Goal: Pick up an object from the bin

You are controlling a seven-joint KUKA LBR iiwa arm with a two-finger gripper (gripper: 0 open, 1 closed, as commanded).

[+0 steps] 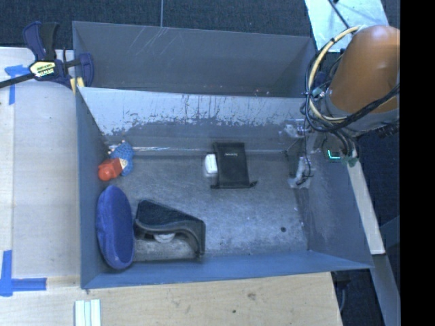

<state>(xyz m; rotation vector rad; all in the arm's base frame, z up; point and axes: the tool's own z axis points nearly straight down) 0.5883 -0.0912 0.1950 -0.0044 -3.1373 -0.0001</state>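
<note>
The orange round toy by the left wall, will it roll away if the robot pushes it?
The orange round toy looks ball-shaped, so it may roll, but the blue piece touching it would likely stop it soon. It looks small, so it is probably light. It sits near the bin's left wall, which could block it.

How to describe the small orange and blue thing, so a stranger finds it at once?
Look in the grey bin, by its left wall near the back. A small toy lies there, orange-red at one end, light blue at the other. The oval thing in front of it is larger and all dark blue.
</note>
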